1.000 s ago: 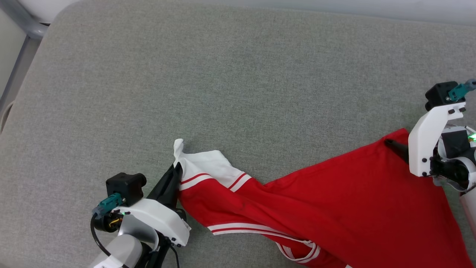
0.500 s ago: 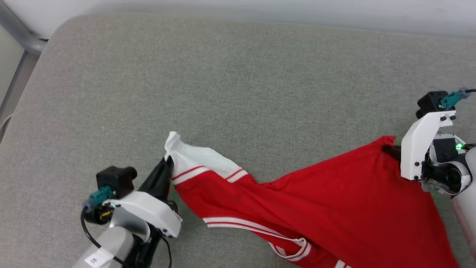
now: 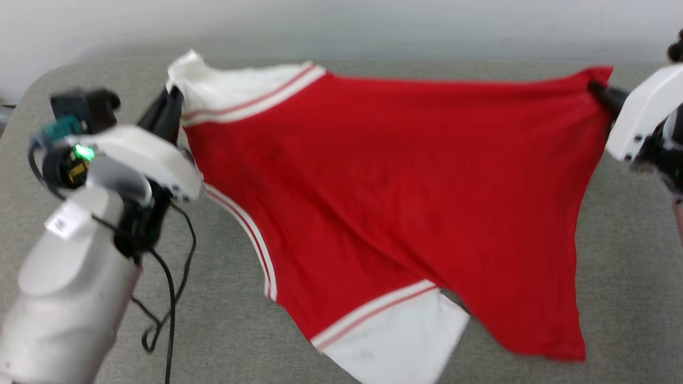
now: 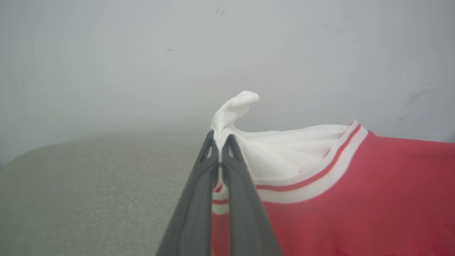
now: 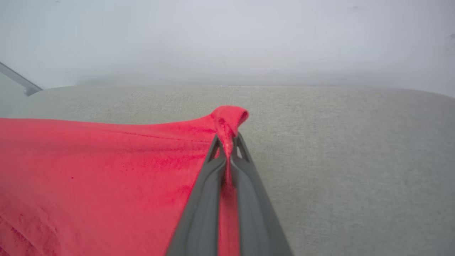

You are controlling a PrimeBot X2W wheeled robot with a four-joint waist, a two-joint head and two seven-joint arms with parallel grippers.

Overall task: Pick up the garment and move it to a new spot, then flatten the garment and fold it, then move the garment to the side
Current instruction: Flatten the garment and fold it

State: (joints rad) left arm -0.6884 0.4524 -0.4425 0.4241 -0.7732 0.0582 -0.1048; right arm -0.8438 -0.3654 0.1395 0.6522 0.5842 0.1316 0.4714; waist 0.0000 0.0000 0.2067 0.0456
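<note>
Two corners carry the whole garment [image 3: 400,176], and that looks like the idea. The left end effector [image 3: 172,98] is pinched tight on the tip of a white sleeve [image 3: 240,88], with a little curl of white cloth poking out past its fingertips. The right end effector [image 3: 596,89] is clamped just as tight on a red corner at the far side, a small fold of red bunched above its tips.

Both arms are up and spread wide, so the top edge between them is drawn nearly straight. The garment hangs open like a sheet above the grey bench [image 3: 629,266], in front of the pale wall [image 3: 341,26]. Its plain red side faces me. The second sleeve [image 3: 395,341] and a loose red corner dangle at the bottom, low over the bench; whether they touch it I can't tell.

Held this way, the cloth's own weight pulls the creases out, which I'd judge is preparation for laying it flat at a new spot. A black cable [image 3: 171,277] loops down from the left arm, just beside the striped edge
</note>
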